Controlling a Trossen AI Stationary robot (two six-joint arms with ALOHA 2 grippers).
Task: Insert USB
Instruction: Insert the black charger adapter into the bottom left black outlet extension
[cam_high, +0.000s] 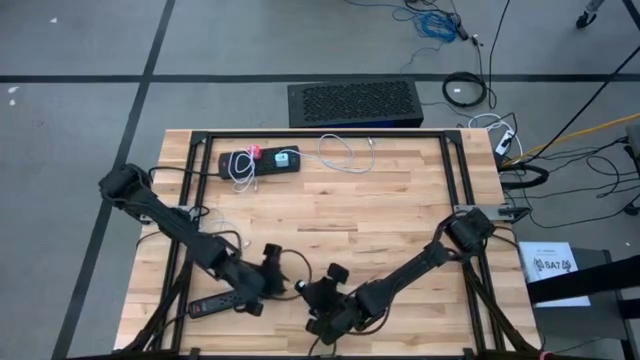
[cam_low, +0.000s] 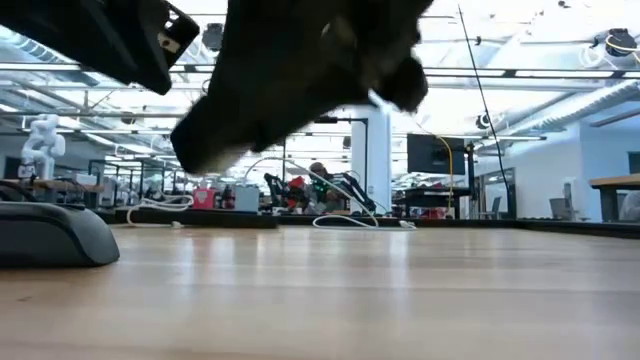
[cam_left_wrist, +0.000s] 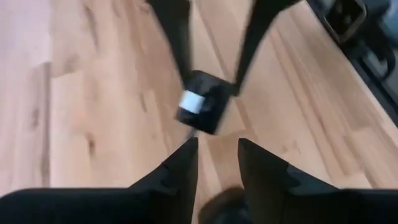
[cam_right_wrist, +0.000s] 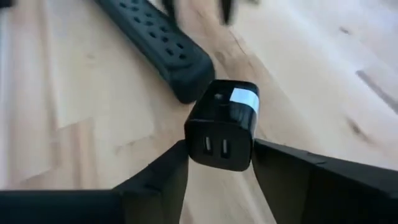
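Currently right gripper (cam_right_wrist: 219, 163) fingers flanking, touching small black two-port USB charger block (cam_right_wrist: 222, 127), grip unconfirmed, black power strip (cam_right_wrist: 163, 45) just beside, left gripper (cam_left_wrist: 217, 158) parted, empty, near.

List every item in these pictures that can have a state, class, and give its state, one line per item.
Black USB charger block: between the right gripper's fingers, two ports empty.
Right gripper: fingers on either side of the charger block.
Left gripper: fingers parted, holding nothing, facing the block.
Near power strip: lying flat, visible sockets empty.
Far power strip: one red plug, one white plug and white cable attached.
White cable: loose on the table.
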